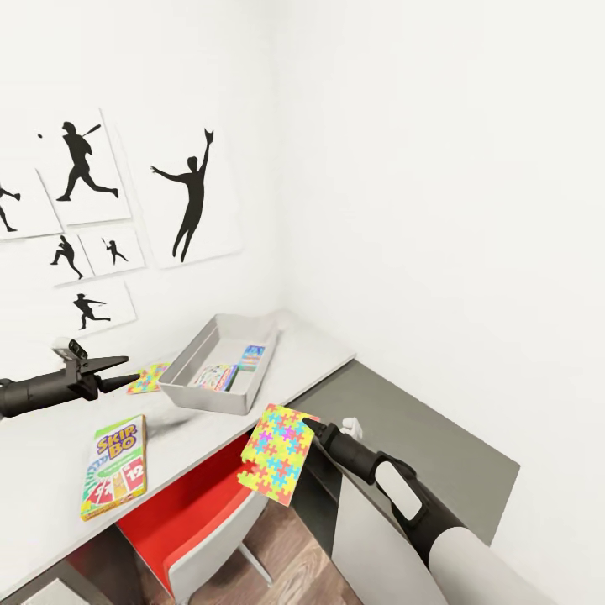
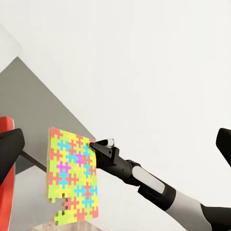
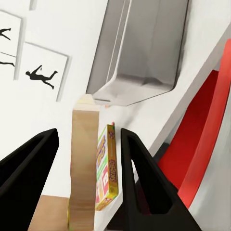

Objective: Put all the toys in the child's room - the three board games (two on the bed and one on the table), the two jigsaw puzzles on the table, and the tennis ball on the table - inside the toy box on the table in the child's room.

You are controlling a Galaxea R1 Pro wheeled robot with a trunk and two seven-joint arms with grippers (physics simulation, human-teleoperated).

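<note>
While clamped on the right-hand edge of a jigsaw puzzle [image 1: 276,453], right gripper [image 1: 318,429] sits at about 5 o'clock in the head view, off the front edge of the table [image 1: 50,454] and above a red chair [image 1: 189,512]. Seen from the right wrist camera, black fingers [image 3: 139,173] stand either side of the panel's tan edge, though actual contact cannot be made out there. Right arm reaches in from 4 o'clock, forearm angled up toward 10 o'clock. Held puzzle hangs near upright, patterned face toward the head camera, long axis running roughly 12 to 6 o'clock with a slight tilt, one corner notched where pieces step in.

Left gripper [image 1: 113,368] hovers at 9 o'clock over the tabletop, jaws parted and holding nothing, arm level and pointing toward 3 o'clock. Just beyond its tips, second jigsaw puzzle [image 1: 148,379] lies flat, touching or just beside the toy box [image 1: 200,395]. Inside that bin lie flat colourful boxes [image 1: 225,376]. At 7 o'clock, SKIP BO board game [image 1: 115,465] lies flat near the table's front edge, long axis running roughly 12 to 6. Black baseball-player prints [image 1: 193,195] on the wall at 10 o'clock.
</note>
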